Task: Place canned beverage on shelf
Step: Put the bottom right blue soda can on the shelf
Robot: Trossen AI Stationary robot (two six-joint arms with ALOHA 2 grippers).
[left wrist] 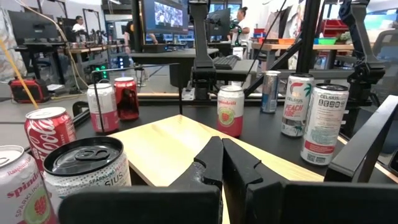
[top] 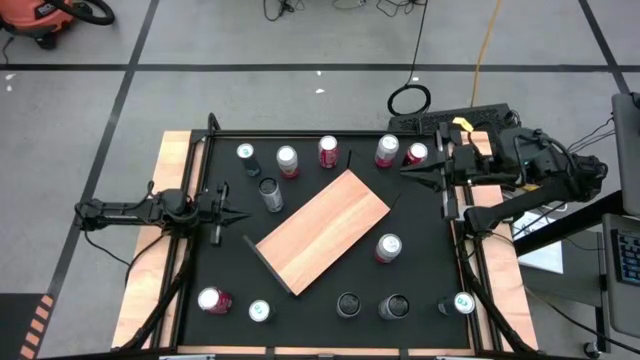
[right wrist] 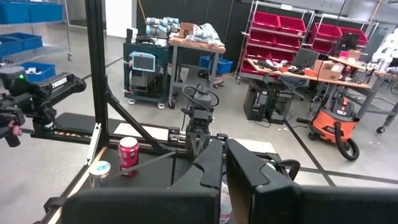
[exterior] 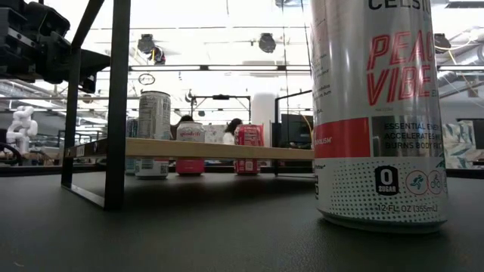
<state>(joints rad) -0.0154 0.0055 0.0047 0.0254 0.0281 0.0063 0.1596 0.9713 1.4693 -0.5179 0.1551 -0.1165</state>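
Still at the start: nothing grasped, light-brown wooden shelf [top: 323, 229] bare.
Your left gripper [top: 237, 215] at nine o'clock and right gripper [top: 410, 171] at two o'clock have jaws closed, empty; open onto a can.

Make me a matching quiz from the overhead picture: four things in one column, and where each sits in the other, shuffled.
1. flat light-brown wooden shelf
2. red-sided can with a pale top
3. left gripper
4. right gripper

A. top right of the black tabletop
B. bottom left corner of the tabletop
C. centre, lying diagonally, nothing on it
D. left side, tips pointing right

Pairs: 1-C, 2-B, 3-D, 4-A
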